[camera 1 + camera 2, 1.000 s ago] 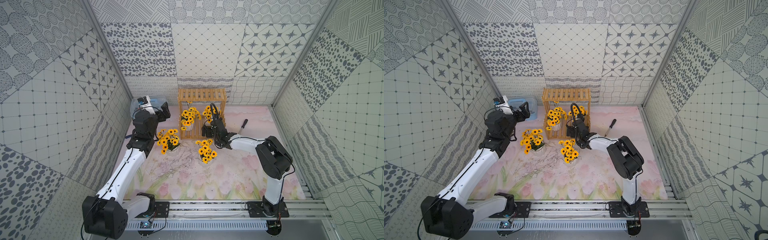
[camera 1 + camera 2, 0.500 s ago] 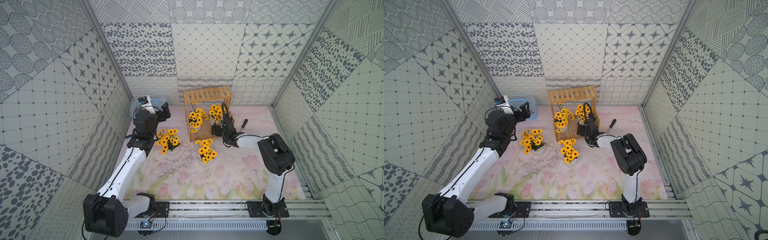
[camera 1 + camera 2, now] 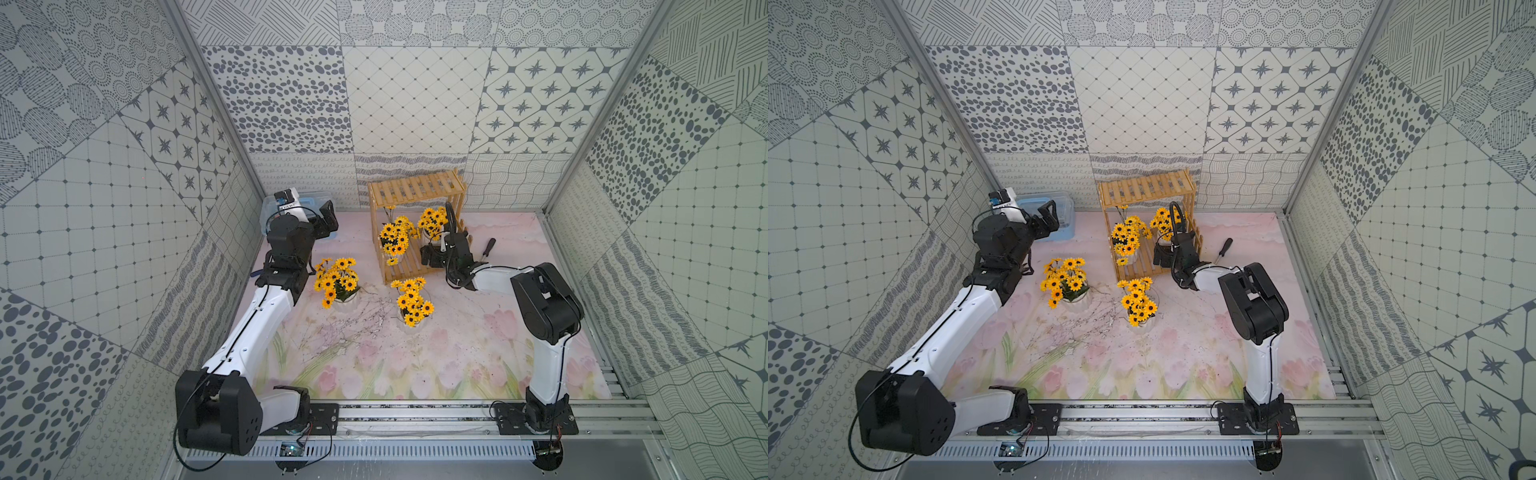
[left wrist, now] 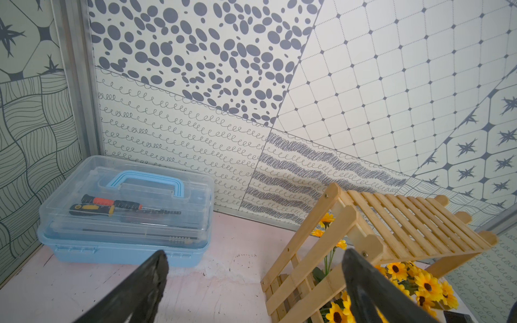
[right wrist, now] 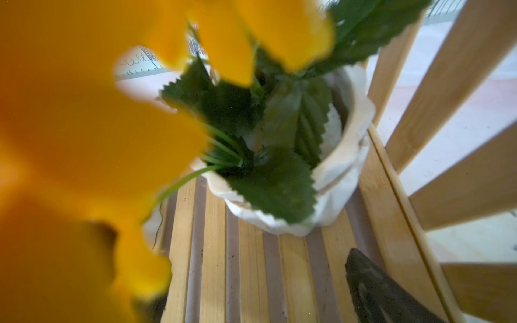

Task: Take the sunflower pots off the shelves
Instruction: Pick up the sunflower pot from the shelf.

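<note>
The wooden shelves (image 3: 415, 191) (image 3: 1146, 189) stand askew at the back of the mat. Two sunflower pots (image 3: 397, 239) (image 3: 432, 218) sit on the lower shelf. Two more sunflower pots (image 3: 338, 282) (image 3: 411, 301) stand on the mat in front. My right gripper (image 3: 432, 255) (image 5: 251, 290) is open, low over the lower shelf's slats (image 5: 293, 279), with a white pot (image 5: 335, 179) just ahead and nothing between the jaws. A blurred yellow flower hides one finger. My left gripper (image 3: 326, 220) (image 4: 253, 268) hangs open and empty to the left of the shelves (image 4: 405, 221).
A blue-and-clear toolbox (image 3: 291, 203) (image 4: 126, 212) with screwdrivers inside sits in the back left corner. A black-handled screwdriver (image 3: 487, 248) lies on the mat right of the shelves. Twig-like lines mark the mat between the two pots. Patterned walls close in on three sides.
The shelves slid to the right and twisted with my right gripper inside the lower tier, carrying their two pots along. The left arm has shifted a little.
</note>
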Robot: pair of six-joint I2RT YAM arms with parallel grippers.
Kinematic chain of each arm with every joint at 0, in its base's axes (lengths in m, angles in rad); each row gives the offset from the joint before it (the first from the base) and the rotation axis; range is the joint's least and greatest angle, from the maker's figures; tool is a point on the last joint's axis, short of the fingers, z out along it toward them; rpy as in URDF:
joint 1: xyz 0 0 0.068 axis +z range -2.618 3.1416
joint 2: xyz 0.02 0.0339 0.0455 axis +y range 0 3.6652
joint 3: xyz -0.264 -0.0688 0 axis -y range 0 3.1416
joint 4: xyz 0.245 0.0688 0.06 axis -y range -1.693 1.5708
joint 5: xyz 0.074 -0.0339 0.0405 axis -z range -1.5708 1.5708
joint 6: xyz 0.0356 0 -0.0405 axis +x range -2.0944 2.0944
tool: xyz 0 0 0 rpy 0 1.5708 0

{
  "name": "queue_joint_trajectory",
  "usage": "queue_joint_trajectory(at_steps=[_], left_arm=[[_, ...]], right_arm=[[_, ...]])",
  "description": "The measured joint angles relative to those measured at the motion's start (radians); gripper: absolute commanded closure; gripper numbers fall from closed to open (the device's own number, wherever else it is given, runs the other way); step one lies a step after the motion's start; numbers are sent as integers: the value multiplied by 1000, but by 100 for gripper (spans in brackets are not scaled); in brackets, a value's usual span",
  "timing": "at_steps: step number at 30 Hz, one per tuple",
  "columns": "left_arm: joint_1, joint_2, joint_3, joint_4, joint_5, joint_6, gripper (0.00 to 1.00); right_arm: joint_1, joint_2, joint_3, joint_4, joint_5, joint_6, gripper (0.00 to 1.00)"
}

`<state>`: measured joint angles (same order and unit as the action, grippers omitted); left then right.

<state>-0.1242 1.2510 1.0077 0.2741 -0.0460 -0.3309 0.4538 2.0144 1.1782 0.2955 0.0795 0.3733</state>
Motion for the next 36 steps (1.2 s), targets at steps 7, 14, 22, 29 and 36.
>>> queue_joint_trajectory(at_steps=[7, 14, 22, 29, 36], left_arm=[[8, 3, 0, 12, 19, -13, 3], [9, 3, 0, 16, 35, -19, 3], [9, 3, 0, 19, 39, -26, 3], [9, -2, -1, 23, 39, -29, 3], [9, -4, -6, 24, 39, -36, 3]], right_arm=[[-1, 21, 50, 1, 14, -3, 2], [-5, 61, 104, 1, 37, -2, 2], [-10, 103, 171, -17, 59, 6, 2], [-10, 145, 269, -55, 52, -6, 2], [-11, 194, 372, -134, 53, -18, 2]])
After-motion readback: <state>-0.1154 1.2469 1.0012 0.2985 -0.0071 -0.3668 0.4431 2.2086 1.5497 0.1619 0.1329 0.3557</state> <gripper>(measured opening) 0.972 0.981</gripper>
